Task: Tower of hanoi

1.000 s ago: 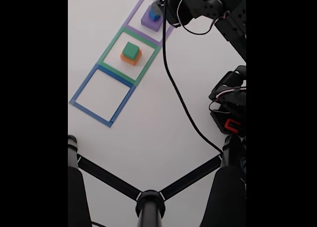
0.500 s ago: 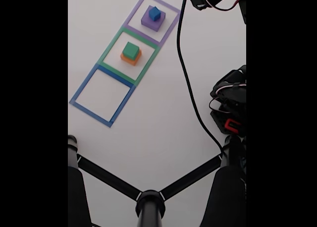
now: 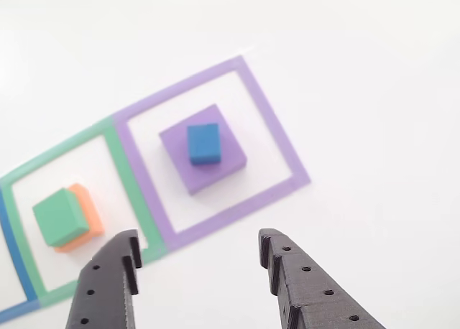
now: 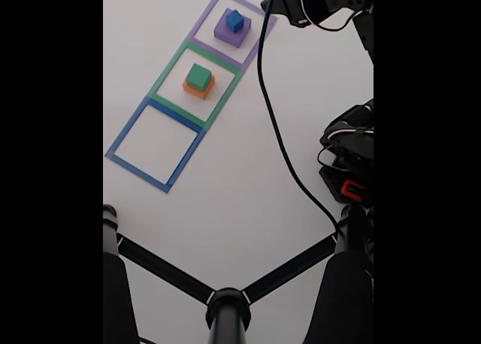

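Note:
The small blue cube (image 3: pixel 203 143) (image 4: pixel 235 19) lies on top of the purple block (image 3: pixel 215 172) (image 4: pixel 225 36), inside the purple taped outline (image 3: pixel 277 135). In the green taped outline (image 3: pixel 129 192), the green block (image 3: pixel 60 216) (image 4: pixel 198 76) rests on the orange block (image 3: pixel 91 212) (image 4: pixel 198 92), slightly off centre. My gripper (image 3: pixel 198 244) (image 4: pixel 270 2) hangs open and empty, raised above the near side of the purple outline. Its two black fingers (image 3: pixel 113 275) stand wide apart, clear of both stacks.
A blue taped outline (image 4: pixel 120 143) with nothing in it adjoins the green one. A black cable (image 4: pixel 276 134) trails across the white table toward the arm's base (image 4: pixel 349 164) at the right. Black stand legs (image 4: pixel 225 306) cross the bottom of the fixed view.
One second ago my gripper was at the blue cube on the purple block. It has let go and pulled back up to the right; the cube stays on the purple block.

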`<state>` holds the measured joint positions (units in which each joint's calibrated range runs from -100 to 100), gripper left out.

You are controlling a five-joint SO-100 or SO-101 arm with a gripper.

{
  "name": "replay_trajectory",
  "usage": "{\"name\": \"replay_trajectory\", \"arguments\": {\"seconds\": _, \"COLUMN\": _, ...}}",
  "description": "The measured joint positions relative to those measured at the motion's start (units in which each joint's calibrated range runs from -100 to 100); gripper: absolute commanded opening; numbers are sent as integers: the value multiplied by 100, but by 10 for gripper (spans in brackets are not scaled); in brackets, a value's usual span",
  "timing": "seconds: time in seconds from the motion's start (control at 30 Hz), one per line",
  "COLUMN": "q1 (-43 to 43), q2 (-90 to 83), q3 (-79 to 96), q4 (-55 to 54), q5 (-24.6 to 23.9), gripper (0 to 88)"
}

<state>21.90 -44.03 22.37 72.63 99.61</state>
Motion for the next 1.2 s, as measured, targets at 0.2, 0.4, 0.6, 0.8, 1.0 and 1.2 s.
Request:
{"name": "replay_trajectory", "arguments": {"seconds": 0.2, "q1": 82, "q2": -312, "q3": 1784, "q4": -1822, "q5": 0, "gripper": 312}}
{"name": "replay_trajectory", "arguments": {"seconds": 0.4, "q1": 90, "q2": -312, "q3": 3638, "q4": -4294, "q5": 0, "gripper": 322}}
{"name": "replay_trajectory", "arguments": {"seconds": 0.6, "q1": 90, "q2": 338, "q3": 5292, "q4": -7319, "q5": 0, "gripper": 313}}
{"name": "replay_trajectory", "arguments": {"seconds": 0.8, "q1": 90, "q2": 1587, "q3": 5535, "q4": -9294, "q5": 0, "gripper": 309}}
{"name": "replay_trajectory", "arguments": {"seconds": 1.0, "q1": 16, "q2": 2811, "q3": 5527, "q4": -10546, "q5": 0, "gripper": 312}}
{"name": "replay_trajectory", "arguments": {"seconds": 1.2, "q1": -25, "q2": 3774, "q3": 5309, "q4": -11429, "q5": 0, "gripper": 312}}
